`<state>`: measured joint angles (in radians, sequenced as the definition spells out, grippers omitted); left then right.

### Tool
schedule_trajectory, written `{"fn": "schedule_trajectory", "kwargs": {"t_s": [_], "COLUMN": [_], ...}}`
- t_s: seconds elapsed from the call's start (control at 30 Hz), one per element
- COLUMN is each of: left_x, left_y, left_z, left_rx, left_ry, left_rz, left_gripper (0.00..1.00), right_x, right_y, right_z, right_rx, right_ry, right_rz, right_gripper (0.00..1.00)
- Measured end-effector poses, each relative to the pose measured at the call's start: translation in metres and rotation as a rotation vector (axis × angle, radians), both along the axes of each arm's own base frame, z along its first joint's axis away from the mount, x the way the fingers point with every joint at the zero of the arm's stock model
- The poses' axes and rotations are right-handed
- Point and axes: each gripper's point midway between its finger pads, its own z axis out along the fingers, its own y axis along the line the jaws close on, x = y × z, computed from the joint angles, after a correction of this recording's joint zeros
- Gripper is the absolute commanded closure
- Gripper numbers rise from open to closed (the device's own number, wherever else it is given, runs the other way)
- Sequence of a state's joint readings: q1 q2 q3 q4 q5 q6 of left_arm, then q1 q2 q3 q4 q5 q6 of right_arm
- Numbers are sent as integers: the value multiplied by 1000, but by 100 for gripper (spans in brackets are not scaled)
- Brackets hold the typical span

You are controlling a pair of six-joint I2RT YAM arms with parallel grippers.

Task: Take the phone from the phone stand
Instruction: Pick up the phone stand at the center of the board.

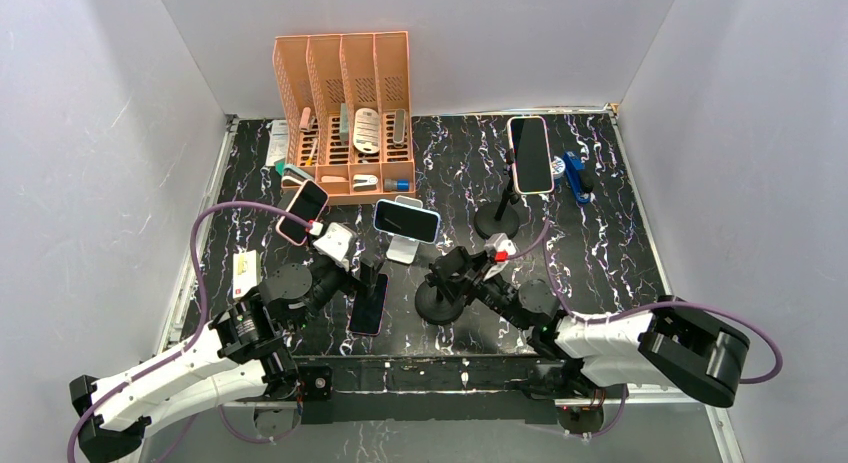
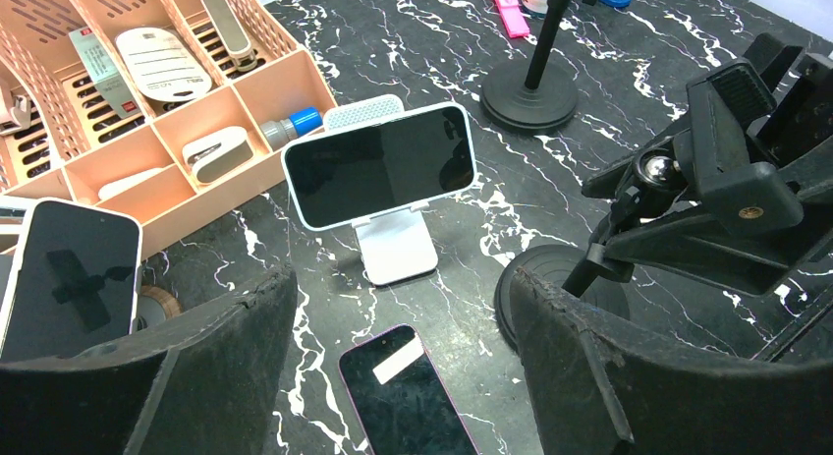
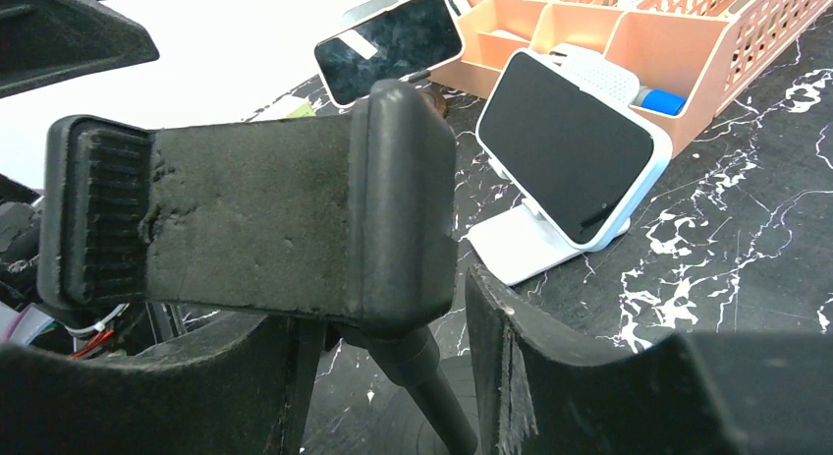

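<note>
Dark-screened pink-edged phone (image 2: 408, 396): lying flat between wide-apart left gripper (image 2: 401, 288) fingers. Right gripper (image 3: 381, 317) straddles black plastic clamp stand (image 3: 255, 214); grip indeterminate.

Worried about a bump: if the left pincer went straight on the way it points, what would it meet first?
Probably the sideways phone on the white stand, ahead of the left pincer. Depth is unclear; angled lower, it would touch the flat phone first.

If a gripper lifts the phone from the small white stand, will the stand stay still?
Probably not: the white stand looks thin and light, so it may slide. The phone leans on it, overhanging both sides, so a sideways pull might tip it.
</note>
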<state>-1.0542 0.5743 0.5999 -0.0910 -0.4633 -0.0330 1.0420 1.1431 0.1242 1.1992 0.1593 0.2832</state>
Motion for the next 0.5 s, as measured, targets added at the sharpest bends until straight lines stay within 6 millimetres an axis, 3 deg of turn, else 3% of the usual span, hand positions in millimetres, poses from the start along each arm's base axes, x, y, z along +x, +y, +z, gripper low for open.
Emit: {"fn": "schedule_trajectory", "kwargs": {"t_s": [0.1, 0.33, 0.5], "left_x": [0, 0, -1], "left_y": [0, 0, 1], "left_z": [0, 0, 2], "left_rx": [0, -1, -8], "left_ry": [0, -1, -5], "left_rz": [0, 0, 0], "left_gripper": [23, 23, 23], "right_x": [2, 7, 2], "right_y": [4, 10, 11], "right_z": [0, 9, 10], "right_rx": [5, 12, -3], "right_ry": [4, -26, -28], "right_rz": [1, -1, 23], "right_gripper": [49, 82, 95]}}
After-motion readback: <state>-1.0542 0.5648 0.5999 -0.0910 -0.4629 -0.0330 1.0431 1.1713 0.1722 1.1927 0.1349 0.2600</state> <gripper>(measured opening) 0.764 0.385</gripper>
